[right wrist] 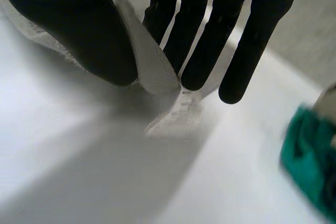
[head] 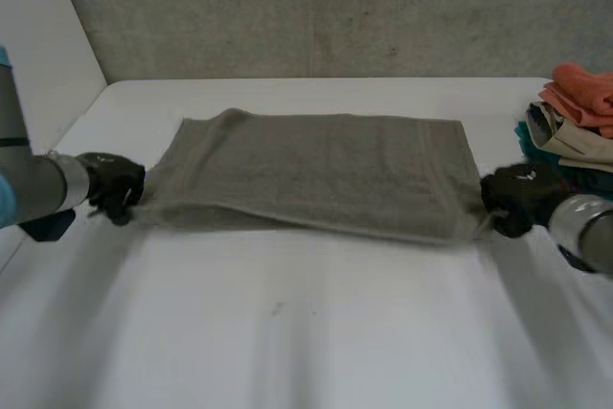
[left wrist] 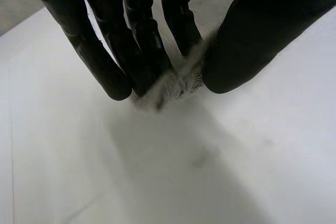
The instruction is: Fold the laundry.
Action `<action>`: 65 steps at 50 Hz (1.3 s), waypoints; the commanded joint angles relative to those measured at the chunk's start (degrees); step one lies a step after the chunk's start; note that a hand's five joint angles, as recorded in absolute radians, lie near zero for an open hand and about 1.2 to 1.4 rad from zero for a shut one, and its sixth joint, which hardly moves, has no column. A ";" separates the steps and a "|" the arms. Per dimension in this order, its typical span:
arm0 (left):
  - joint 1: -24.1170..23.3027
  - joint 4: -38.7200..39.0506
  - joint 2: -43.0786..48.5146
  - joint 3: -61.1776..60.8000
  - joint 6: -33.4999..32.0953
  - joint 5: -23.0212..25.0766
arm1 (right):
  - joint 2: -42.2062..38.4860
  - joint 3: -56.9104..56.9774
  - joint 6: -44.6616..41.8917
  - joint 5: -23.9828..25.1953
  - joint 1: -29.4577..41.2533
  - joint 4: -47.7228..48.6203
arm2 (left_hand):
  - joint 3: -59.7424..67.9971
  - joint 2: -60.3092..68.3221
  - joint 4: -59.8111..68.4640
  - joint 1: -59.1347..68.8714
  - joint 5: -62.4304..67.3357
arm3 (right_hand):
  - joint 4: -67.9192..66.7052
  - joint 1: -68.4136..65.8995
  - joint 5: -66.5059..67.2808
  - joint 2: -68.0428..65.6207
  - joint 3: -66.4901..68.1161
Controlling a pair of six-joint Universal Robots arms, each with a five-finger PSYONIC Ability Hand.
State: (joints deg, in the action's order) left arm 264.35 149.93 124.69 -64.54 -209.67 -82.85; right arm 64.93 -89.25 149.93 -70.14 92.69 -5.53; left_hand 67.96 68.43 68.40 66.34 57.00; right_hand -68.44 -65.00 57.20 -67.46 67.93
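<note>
A grey-brown towel [head: 316, 174] lies spread across the white table [head: 306, 323], folded along its length. My left hand [head: 115, 186] is at the towel's near left corner. In the left wrist view its fingers [left wrist: 131, 40] and thumb pinch a tuft of the towel's corner [left wrist: 178, 82]. My right hand [head: 517, 196] is at the near right corner. In the right wrist view the thumb [right wrist: 79, 24] and fingers [right wrist: 202, 40] clamp the towel's edge [right wrist: 152, 64], with the corner and its label [right wrist: 176, 116] trailing on the table.
A pile of folded laundry stands at the table's right edge: orange cloth [head: 584, 93] on top, cream [head: 575, 141] and teal beneath. The teal cloth [right wrist: 310, 156] lies close beside my right hand. A grey wall rises behind the table.
</note>
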 commanded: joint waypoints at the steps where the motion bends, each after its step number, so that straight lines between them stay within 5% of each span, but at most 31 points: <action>1: 1.61 1.15 -10.60 -18.41 -15.84 1.72 | 2.57 5.57 -13.32 1.68 -6.55 -34.95 | 12.04 11.57 11.60 13.66 13.00 | -11.56 -15.00 12.80 -12.54 12.07; 6: 1.79 3.78 -13.77 -28.00 -29.02 0.50 | 1.00 8.56 -25.38 0.71 -8.32 -46.41 | 12.04 11.57 11.60 13.66 13.00 | -11.56 -15.00 12.80 -12.54 12.07; 12: 0.29 8.00 -12.63 -24.07 -28.00 0.41 | -1.99 12.51 -19.69 -0.08 -6.12 -42.20 | 12.04 11.57 11.60 13.66 13.00 | -11.56 -15.00 12.80 -12.54 12.07; 20: -2.43 17.49 -5.78 -2.99 -16.75 0.67 | -4.19 23.23 -3.17 -2.80 -0.76 -22.18 | 12.04 11.57 11.60 13.66 13.00 | -11.56 -15.00 12.80 -12.54 12.07; 28: -2.96 36.01 -1.47 24.08 7.47 -1.78 | -0.08 31.42 19.75 -9.65 3.10 14.69 | 12.04 11.57 11.60 13.66 13.00 | -11.56 -15.00 12.80 -12.54 12.07; 33: -2.87 47.28 -1.73 26.13 16.56 -5.21 | 1.34 31.59 26.29 -13.70 4.60 29.34 | 12.04 11.57 11.60 13.66 13.00 | -11.56 -15.00 12.80 -12.54 12.07; 37: -2.61 52.22 -1.38 24.73 17.63 -5.48 | -0.06 33.87 25.68 -13.62 4.95 26.81 | 12.04 11.57 11.60 13.66 13.00 | -11.56 -15.00 12.80 -12.54 12.07; 52: -0.41 49.50 -2.79 0.31 11.83 0.76 | -8.85 31.95 17.25 -6.67 6.18 4.31 | 12.04 11.57 11.60 13.66 13.00 | -11.56 -15.00 12.80 -12.54 12.07; 65: 3.45 33.17 -12.01 -28.00 -12.41 5.86 | -8.34 18.60 -1.63 -7.02 2.59 -16.66 | 12.04 11.57 11.60 13.66 13.00 | -11.56 -15.00 12.80 -12.54 12.07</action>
State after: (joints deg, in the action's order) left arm 265.35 192.84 118.65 -81.33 -209.60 -77.83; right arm 53.19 -64.92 156.95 -76.73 97.86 -10.19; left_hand 68.19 68.64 68.47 66.34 57.01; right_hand -68.70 -65.00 58.28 -67.46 68.21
